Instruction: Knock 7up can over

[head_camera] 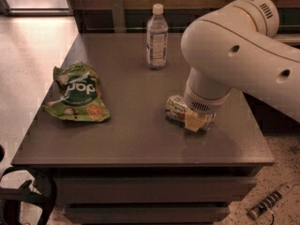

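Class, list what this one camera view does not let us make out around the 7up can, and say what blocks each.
- Gripper, down at the table against the 7up can: mostly covered by the arm.
- 7up can, lying on its side: part of its top is hidden behind the gripper.
- Table's far right corner: hidden behind the arm.
- Dark frame, lower left: cut off by the picture's edge.

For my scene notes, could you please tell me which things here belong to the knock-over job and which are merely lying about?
Job: small silvery aluminium 7up can, lying on its side; claw, low over the grey table, right beside it.
Lying about: clear plastic bottle with white cap; crumpled green snack bag.
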`<state>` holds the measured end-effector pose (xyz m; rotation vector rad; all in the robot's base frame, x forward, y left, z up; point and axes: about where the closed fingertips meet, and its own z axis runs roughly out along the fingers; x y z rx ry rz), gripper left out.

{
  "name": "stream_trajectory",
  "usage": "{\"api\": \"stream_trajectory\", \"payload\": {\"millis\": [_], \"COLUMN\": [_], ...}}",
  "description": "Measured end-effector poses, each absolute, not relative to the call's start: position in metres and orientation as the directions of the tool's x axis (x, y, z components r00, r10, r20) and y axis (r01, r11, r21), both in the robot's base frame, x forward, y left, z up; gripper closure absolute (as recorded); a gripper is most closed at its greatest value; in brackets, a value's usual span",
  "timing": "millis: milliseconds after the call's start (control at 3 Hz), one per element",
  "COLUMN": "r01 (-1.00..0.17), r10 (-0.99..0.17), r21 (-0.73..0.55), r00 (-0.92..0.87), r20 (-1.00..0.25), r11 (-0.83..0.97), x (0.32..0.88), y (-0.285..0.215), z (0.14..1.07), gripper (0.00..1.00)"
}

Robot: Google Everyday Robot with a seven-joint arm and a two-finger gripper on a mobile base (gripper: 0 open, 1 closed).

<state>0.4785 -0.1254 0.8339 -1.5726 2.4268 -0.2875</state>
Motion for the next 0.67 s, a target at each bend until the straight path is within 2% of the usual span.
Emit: {"api": "stream_trajectory", "payload": {"millis": [333,667], "r01": [-0.869,-0.869], "r10": [-0.915,-0.915], "r21": [-0.289,-0.289], "r00": [-0.394,-0.394], "r20": [-0.089,-0.089], "r11": [0.402,0.402], "x": [0.4784,0.4784], "y": [-0.125,-0.125], "z": [0.8337,0.8337], "gripper": [0.0,0.0]}}
